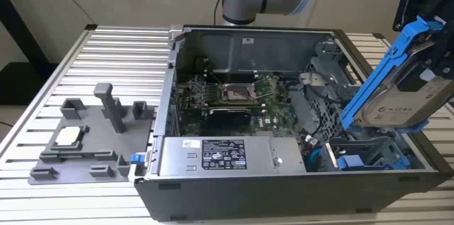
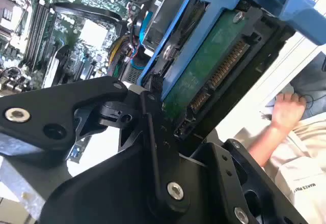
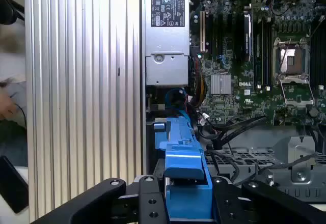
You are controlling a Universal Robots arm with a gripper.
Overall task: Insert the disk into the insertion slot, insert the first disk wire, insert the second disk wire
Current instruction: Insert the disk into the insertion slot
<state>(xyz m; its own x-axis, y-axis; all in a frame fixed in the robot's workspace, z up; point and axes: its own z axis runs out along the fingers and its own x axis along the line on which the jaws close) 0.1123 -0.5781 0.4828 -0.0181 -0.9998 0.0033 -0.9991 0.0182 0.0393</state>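
In the exterior view my gripper (image 1: 428, 49) is shut on the disk (image 1: 405, 102), a silver-grey drive in a bright blue carrier. The disk hangs steeply tilted above the open computer case's right end. Below it lies the insertion slot (image 1: 369, 143), a grey sheet-metal bay, with another blue-framed drive (image 1: 354, 161) low beside it. In the first wrist view the black fingers (image 3: 147, 203) flank the blue carrier (image 3: 183, 158). The second wrist view shows the disk's green circuit-board side (image 2: 209, 66) and its connector, pinched by my gripper (image 2: 165, 114).
The case holds a motherboard (image 1: 234, 96), a power supply (image 1: 212, 156), a perforated cage (image 1: 320, 102) and loose cables (image 3: 224, 132). A grey fixture plate (image 1: 85, 134) lies on the ribbed table at the exterior view's left. A person's hand (image 2: 288, 112) rests beyond the table edge.
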